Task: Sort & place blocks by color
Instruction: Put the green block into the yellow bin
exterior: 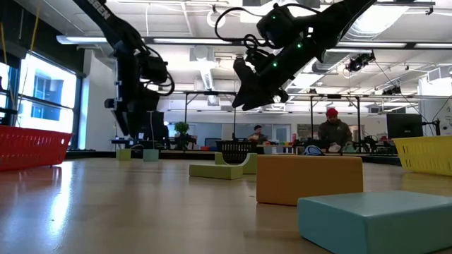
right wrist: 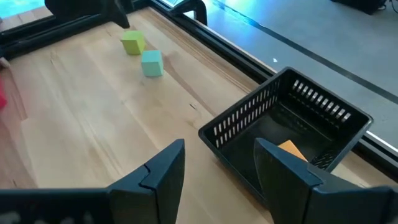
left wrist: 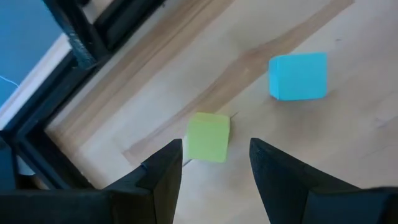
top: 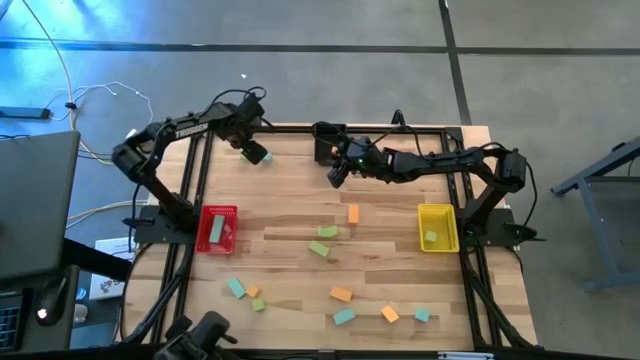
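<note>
Two blocks lie flat near the table's far left edge: a yellow-green one and a teal one. My left gripper hangs open above them, pointing steeply down, with the yellow-green block showing below the gap between its fingers and untouched. In the high view it stands just left of the teal block. My right gripper is open and holds nothing; it hovers in front of the black bin, where an orange block lies. More orange, teal and yellow-green blocks are scattered over the near half.
A red bin stands at the left edge and a yellow bin at the right, each with blocks inside. The black bin sits at the far middle. The dark frame rail runs close beside the two far-left blocks.
</note>
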Controlling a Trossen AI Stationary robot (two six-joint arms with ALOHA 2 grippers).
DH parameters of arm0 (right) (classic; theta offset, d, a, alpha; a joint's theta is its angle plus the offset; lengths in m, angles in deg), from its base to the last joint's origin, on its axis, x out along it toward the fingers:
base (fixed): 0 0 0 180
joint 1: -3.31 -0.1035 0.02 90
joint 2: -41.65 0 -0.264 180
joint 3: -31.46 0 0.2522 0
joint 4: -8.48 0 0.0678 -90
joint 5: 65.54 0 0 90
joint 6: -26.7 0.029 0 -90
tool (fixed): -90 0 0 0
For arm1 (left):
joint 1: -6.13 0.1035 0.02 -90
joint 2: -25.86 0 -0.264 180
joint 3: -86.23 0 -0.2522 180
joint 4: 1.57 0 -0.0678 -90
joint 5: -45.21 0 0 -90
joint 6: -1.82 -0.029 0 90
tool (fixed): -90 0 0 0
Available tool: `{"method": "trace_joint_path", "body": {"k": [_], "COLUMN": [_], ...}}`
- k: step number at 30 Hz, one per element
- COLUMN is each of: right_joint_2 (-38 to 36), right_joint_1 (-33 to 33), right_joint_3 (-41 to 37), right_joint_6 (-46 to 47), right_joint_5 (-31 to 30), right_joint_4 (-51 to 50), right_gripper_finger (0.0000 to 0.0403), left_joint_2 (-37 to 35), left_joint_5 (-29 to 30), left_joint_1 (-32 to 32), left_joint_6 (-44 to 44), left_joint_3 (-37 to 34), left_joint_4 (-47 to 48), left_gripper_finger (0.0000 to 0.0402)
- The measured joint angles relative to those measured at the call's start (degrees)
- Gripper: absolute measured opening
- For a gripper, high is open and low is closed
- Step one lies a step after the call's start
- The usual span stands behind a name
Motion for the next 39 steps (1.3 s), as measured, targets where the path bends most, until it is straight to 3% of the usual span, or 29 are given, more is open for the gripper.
{"method": "trace_joint_path", "body": {"k": [22,39], "right_joint_2": [0.0,0.0], "right_joint_1": [0.0,0.0], "right_joint_3": [0.0,0.0], "right_joint_6": [0.0,1.1], "right_joint_5": [0.2,0.4], "right_joint_4": [-0.9,-1.3], "right_gripper_finger": [0.0179,0.0179], "left_joint_2": [7.0,7.4], "left_joint_5": [5.2,4.4], "left_joint_1": [0.0,0.7], "left_joint_6": [1.5,1.1], "left_joint_3": [0.0,0.0], "left_joint_4": [-0.6,-2.4], "left_gripper_finger": [0.0172,0.0172]}}
